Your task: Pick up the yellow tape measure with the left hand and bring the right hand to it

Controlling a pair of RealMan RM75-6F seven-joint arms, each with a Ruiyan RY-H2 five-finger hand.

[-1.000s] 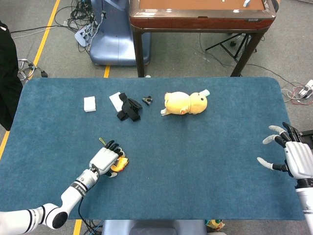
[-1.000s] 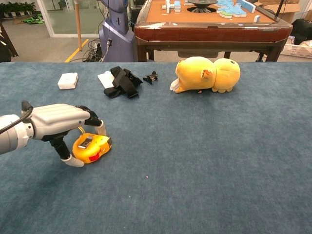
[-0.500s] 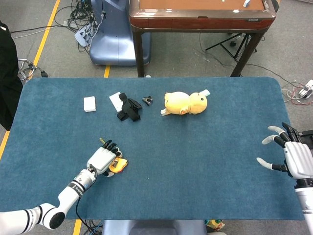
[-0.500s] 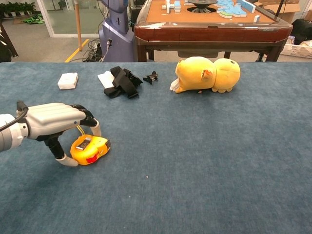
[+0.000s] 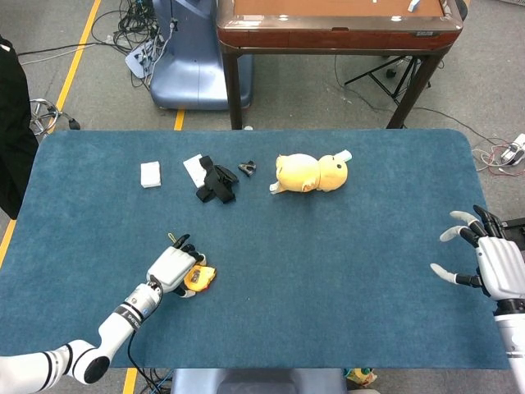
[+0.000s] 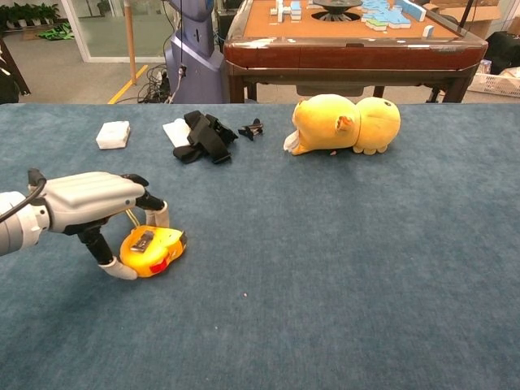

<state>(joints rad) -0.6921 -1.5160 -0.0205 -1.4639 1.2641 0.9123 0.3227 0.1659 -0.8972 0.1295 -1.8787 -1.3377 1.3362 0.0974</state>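
Observation:
The yellow tape measure [image 6: 154, 249] lies on the blue tabletop at the near left, its red button facing front; the head view also shows the tape measure [image 5: 200, 278]. My left hand [image 6: 91, 201] arches over it, thumb against its left side and fingers [image 6: 157, 214] curled down behind it, so it is pinched while resting on the cloth. In the head view my left hand [image 5: 171, 267] covers the tape's left part. My right hand [image 5: 482, 259] hovers at the table's far right edge with its fingers spread and nothing in them, far from the tape.
A yellow plush toy [image 5: 310, 172] lies at the middle back. Black straps [image 5: 216, 182] on a white card, a small black clip [image 5: 247, 167] and a white block [image 5: 150, 174] sit at the back left. A wooden table [image 5: 336, 29] stands beyond the far edge.
My left hand has shifted slightly over the tape measure and its fingers sit closer around it. The tape has barely moved on the cloth. The right hand is unchanged.

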